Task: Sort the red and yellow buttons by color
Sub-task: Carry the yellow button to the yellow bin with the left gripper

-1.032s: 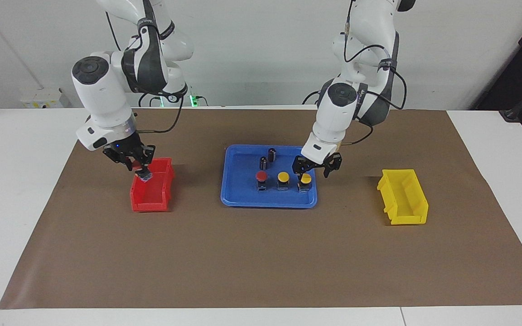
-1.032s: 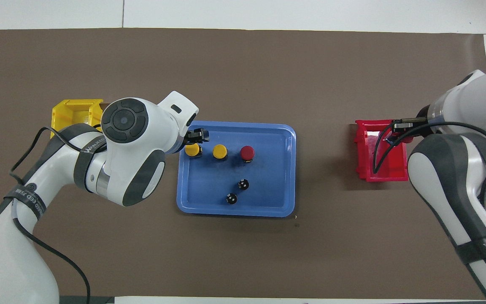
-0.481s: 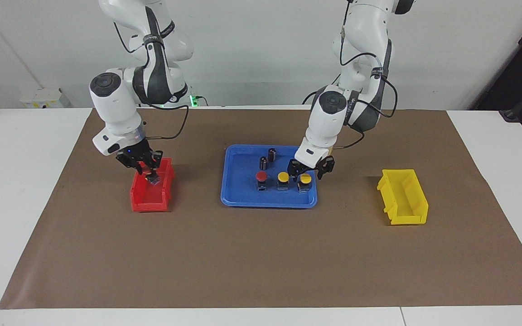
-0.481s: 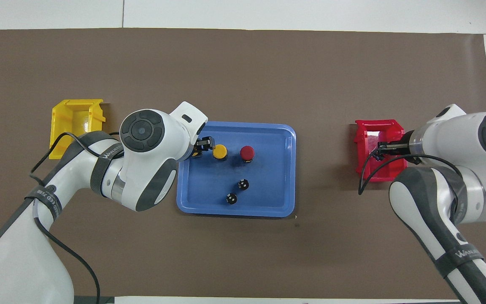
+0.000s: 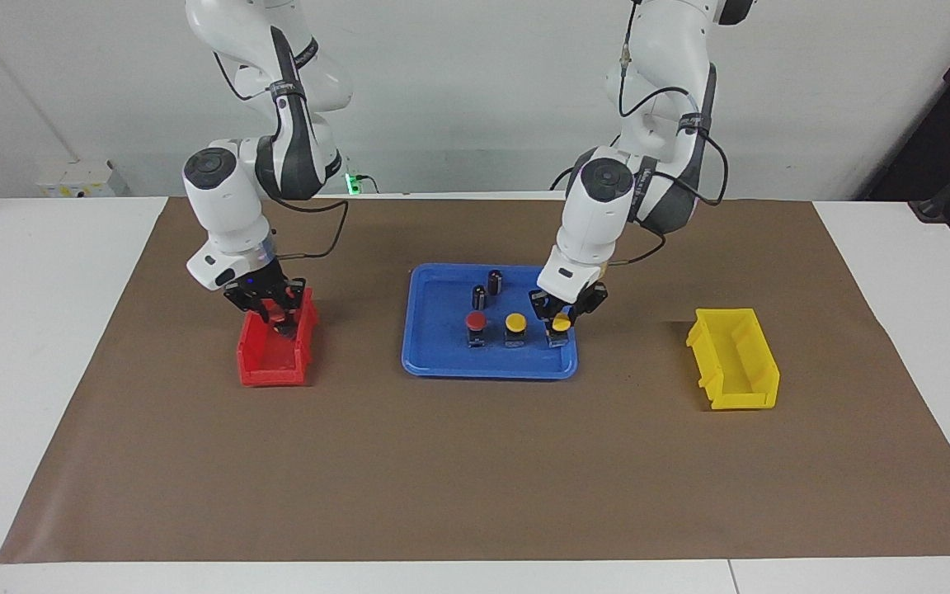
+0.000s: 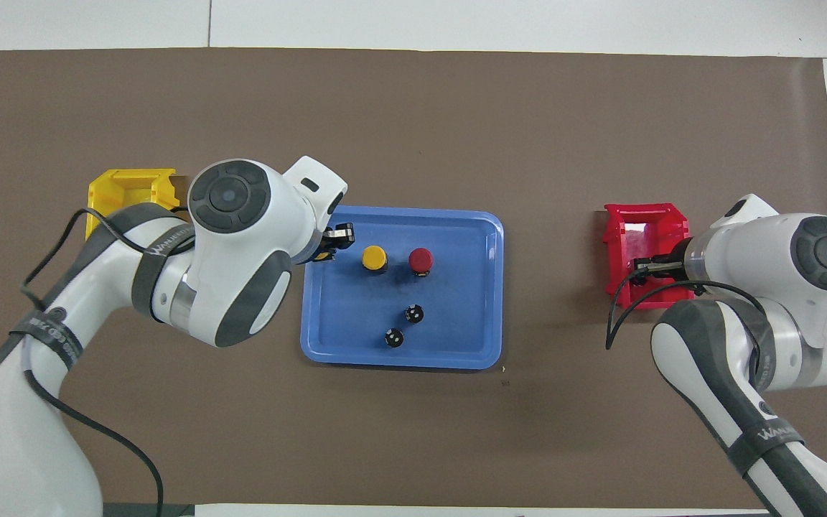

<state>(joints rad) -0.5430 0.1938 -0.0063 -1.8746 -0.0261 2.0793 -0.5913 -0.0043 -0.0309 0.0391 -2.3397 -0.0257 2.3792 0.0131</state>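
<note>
Left gripper (image 5: 560, 319) of mine is clamped on a yellow button (image 5: 559, 327) at the blue tray's (image 5: 442, 363) end toward the yellow bin (image 5: 735, 363). Beside it stand another yellow button (image 5: 515, 323) and a red button (image 5: 476, 322). My right gripper (image 5: 275, 317) hangs over the red bin (image 5: 273, 363); I cannot tell its jaws' state.

three buttons stand upright in a row: a red button (image 5: 476, 321) at the 9 o'clock end of the facing view, a yellow button (image 5: 515, 322) in the middle, and a second yellow button (image 5: 559, 326) at the 3 o'clock end, clamped in a pincer (image 5: 558, 316).
</note>
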